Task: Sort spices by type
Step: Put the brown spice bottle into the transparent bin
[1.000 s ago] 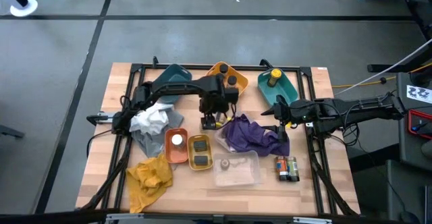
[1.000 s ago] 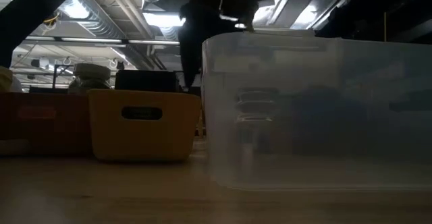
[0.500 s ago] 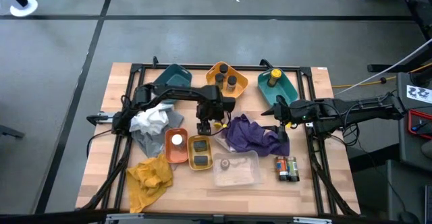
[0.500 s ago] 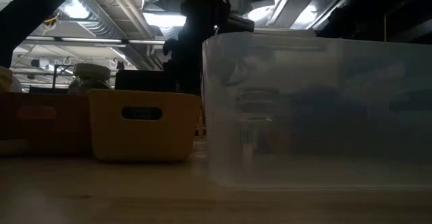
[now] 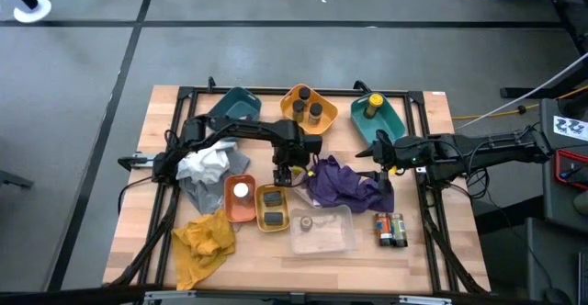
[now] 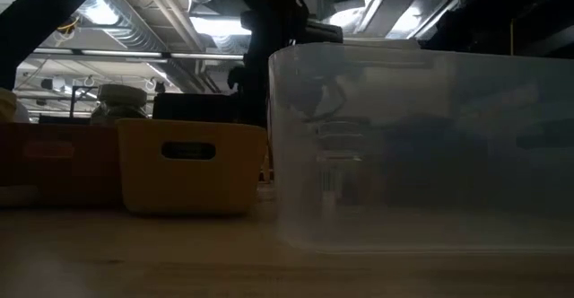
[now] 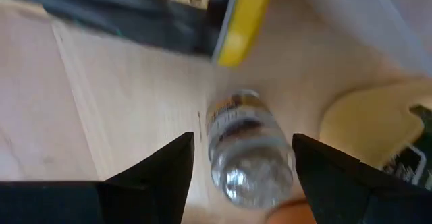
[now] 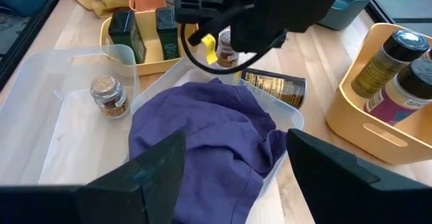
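Spice jar (image 7: 246, 148) lies on wood between left gripper (image 7: 241, 158) jaws, spread apart; right gripper (image 8: 229, 158) jaws apart, empty.

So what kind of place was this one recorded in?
Probably a robotics lab or workshop, not a kitchen: a wooden table ringed by a black metal frame stands on a grey concrete floor, with exposed ceiling ducts overhead.

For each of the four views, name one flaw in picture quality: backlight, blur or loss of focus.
Low view: ceiling lights backlight the scene, leaving the clear bin hazy and the arms silhouetted. Left wrist view: motion-blurred, the jar soft. Right wrist view: its own fingers are out of focus. High view: even light, but things on the table appear small.
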